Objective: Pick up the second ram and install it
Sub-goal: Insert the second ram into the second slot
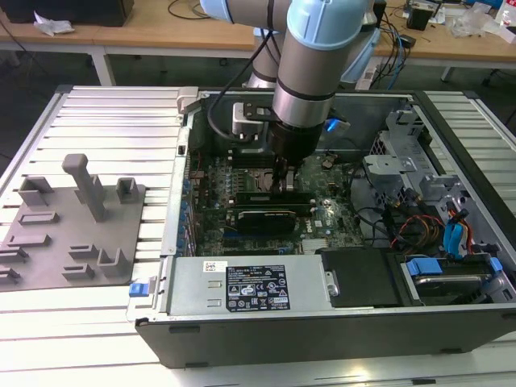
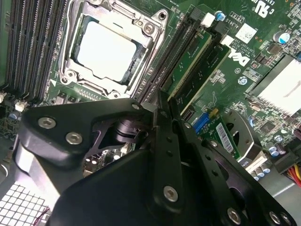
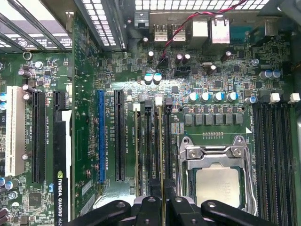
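Gripper (image 3: pixel 161 207) clamps the second ram (image 3: pixel 161 155) edge-on (upright) over the slots (image 3: pixel 149 146).

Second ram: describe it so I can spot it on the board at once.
In the first wrist view, find the silver-framed processor socket, then the long black slots beside it. Two green sticks stand edge-on there; the second ram is the one nearer the socket, in line with the gripper, not the other stick farther out.
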